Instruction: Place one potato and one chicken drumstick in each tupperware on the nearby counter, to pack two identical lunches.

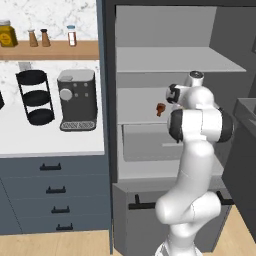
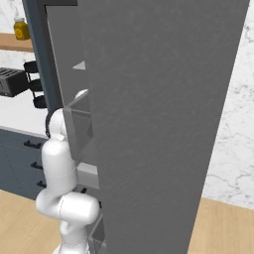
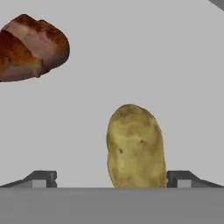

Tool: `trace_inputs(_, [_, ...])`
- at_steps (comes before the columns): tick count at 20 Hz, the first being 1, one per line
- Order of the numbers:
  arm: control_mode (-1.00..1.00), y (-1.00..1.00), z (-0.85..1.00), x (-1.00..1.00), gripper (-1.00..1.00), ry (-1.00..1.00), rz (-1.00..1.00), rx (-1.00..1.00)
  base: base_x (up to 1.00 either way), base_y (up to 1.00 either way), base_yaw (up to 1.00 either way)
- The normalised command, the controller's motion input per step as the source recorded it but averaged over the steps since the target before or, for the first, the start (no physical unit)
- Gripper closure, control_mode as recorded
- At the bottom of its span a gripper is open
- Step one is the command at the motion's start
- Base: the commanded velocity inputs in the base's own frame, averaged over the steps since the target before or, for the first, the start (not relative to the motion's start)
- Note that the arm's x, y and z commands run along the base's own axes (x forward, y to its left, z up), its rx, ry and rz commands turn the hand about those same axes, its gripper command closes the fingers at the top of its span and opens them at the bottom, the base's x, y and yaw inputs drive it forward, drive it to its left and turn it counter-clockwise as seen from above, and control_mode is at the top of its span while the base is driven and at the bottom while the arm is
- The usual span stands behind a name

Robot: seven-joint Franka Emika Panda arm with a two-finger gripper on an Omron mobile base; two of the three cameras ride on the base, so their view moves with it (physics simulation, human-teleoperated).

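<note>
The arm reaches up into the open grey fridge, and the hand view looks straight down on a pale shelf. The pincer stands wide apart, holding nothing, its two dark tips low at either side. Between them, nearer the right-hand tip, lies a yellowish potato, long axis pointing away from the hand, its near end down at the tips' level. Up in the far left corner of that view sits a reddish-brown drumstick, well apart from the potato, cut off by the edge. From the left base view a small brown piece shows on the middle shelf just left of the wrist. Left of the fridge, the white counter carries a coffee machine and a black tiered rack. In the right base view the fridge door hides the hand.
</note>
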Motion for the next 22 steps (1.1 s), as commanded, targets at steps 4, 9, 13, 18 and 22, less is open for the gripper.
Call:
trace_inputs(4, [-1.00,-0.13,-0.11,0.59,-1.00,0.06,0.03,0.00,0.00,0.00,0.00])
trace_inputs(9, [-1.00,-0.08,-0.18,0.31,1.00,0.03,0.02,0.00,0.00,0.00,0.00])
trace_inputs(13, [-1.00,0.00,-0.44,0.06,1.00,0.02,0.03,0.00,0.00,0.00,0.00])
trace_inputs(18, [-1.00,0.05,-0.21,-0.32,1.00,-0.02,0.00,-0.03,0.00,0.00,0.00])
trace_inputs(22, [-1.00,0.45,0.00,-0.84,1.00,-0.09,-0.09,-0.03,0.00,0.00,0.00])
